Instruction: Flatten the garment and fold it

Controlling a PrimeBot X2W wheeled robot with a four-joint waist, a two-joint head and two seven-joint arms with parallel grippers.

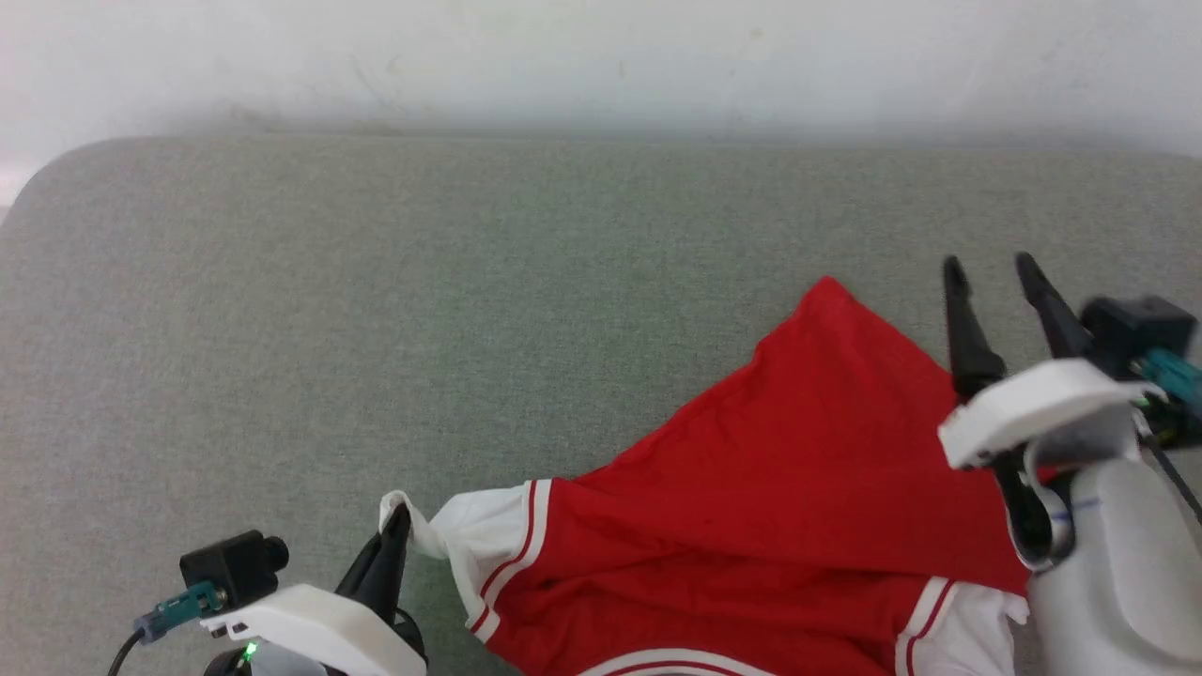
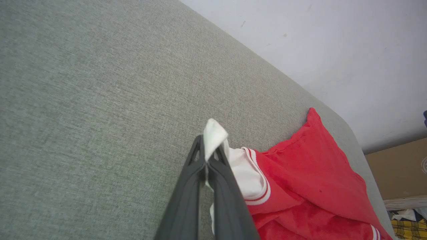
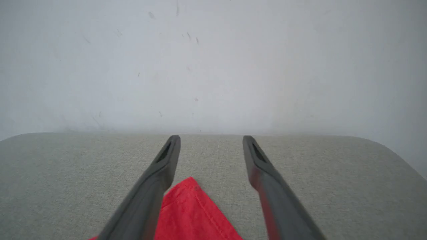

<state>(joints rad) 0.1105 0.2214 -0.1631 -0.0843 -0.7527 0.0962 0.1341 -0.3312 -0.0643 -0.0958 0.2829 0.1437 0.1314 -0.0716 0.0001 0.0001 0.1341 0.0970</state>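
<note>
The jersey (image 1: 779, 469) lies rumpled at the near edge of the grey cushion (image 1: 376, 282), toward its right side. The left gripper (image 1: 402, 516) is closed on the tip of its white sleeve. The right gripper (image 1: 991, 272) is wide open and holds nothing, well above the table, to the right of the jersey's red corner.

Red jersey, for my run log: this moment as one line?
left pincer: shut on white sleeve; right pincer: open, empty; thin red jersey: crumpled on grey fabric surface

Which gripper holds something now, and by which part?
The left gripper pinches the red thin-fabric jersey by the white tip of its sleeve. The right gripper is open, holding nothing.
</note>
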